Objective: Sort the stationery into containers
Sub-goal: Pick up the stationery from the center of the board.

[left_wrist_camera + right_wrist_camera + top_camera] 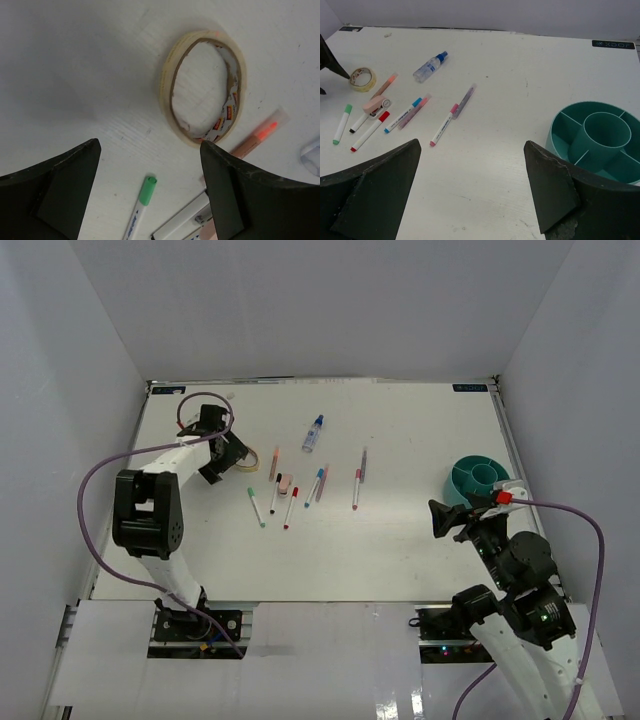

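Note:
The yellowish tape ring (252, 458) lies flat at the left; in the left wrist view the tape ring (167, 92) sits just beyond my open, empty left gripper (150, 144), close to the right finger. Several pens lie mid-table: green-capped (257, 507), red-capped (290, 508), blue-capped (315, 486) and pink-capped (357, 488). A pinkish stapler (285, 483) lies among them. The blue-capped clear bottle (313, 433) lies further back. The teal organiser bowl (480, 480) stands at the right with nothing in its compartments. My right gripper (450, 515) is open and empty, just left of the bowl.
White walls enclose the table on three sides. An orange-tipped pen (260, 136) lies right of the tape. A purple pen (363, 462) lies behind the pink-capped one. In the right wrist view the bowl (559, 142) is at the right and the pens at the far left.

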